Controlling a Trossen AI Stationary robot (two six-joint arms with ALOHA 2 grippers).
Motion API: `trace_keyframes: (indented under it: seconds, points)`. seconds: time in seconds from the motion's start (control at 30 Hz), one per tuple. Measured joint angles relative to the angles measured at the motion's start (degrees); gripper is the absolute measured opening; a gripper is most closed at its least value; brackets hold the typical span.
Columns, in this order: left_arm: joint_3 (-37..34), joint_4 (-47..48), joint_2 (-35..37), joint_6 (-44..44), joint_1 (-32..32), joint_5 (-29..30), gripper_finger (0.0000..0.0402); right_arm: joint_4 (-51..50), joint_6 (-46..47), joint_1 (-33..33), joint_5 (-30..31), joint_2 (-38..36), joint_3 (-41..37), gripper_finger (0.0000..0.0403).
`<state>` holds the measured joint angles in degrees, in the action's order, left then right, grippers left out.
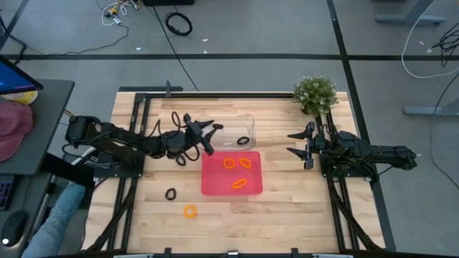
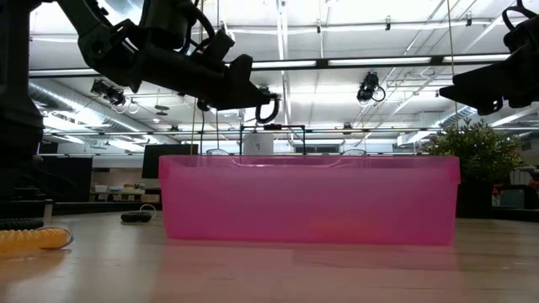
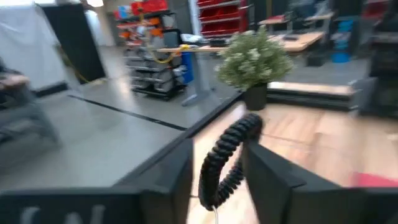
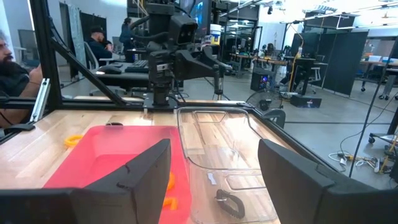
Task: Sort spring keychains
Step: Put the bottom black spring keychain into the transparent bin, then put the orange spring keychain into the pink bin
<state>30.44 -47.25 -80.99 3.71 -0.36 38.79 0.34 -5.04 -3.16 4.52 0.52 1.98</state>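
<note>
Grey floor with dark seams, cables lying loose. Ceiling strip lights. Red storage shelves far off. Seated people at desks.

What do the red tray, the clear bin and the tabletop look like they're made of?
Red tray: likely plastic, translucent; in the low view light glows through its pink wall. Clear bin: see-through plastic, glossy, with the wood visible through it. Tabletop: light wood, with plank seams and grain showing, matte.

Robotics lab, storage shelving, workbenches, ceiling strip lights
</note>
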Motion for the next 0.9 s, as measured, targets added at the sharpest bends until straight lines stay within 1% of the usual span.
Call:
trace_keyframes:
  seconds: [0.1, 0.17, 0.27, 0.37, 0.9]
  points:
    - [0.0, 0.03, 0.0, -0.86, 0.68, -3.97, 0.019, 0.0, 0.0, 0.02, 0.01, 0.01, 0.0, 0.0247]
    - [0.0, 0.03, 0.0, -1.1, 0.81, -4.07, 0.0212, 0.0, 0.0, 0.02, 0.0, 0.02, 0.0, 0.0247]
    - [0.0, 0.14, 0.0, -1.1, 0.81, -3.44, 0.0231, 0.0, 0.0, 0.02, 0.0, 0.02, 0.0, 0.0247]
    - [0.0, 0.49, 0.0, -1.1, 0.81, -3.0, 0.0237, 0.01, 0.0, 0.01, 0.02, 0.01, 0.0, 0.0247]
    - [0.0, 1.69, 0.56, 0.01, 0.42, -2.18, 0.0234, 0.02, 0.02, 0.0, 0.0, 0.02, 0.0, 0.0247]
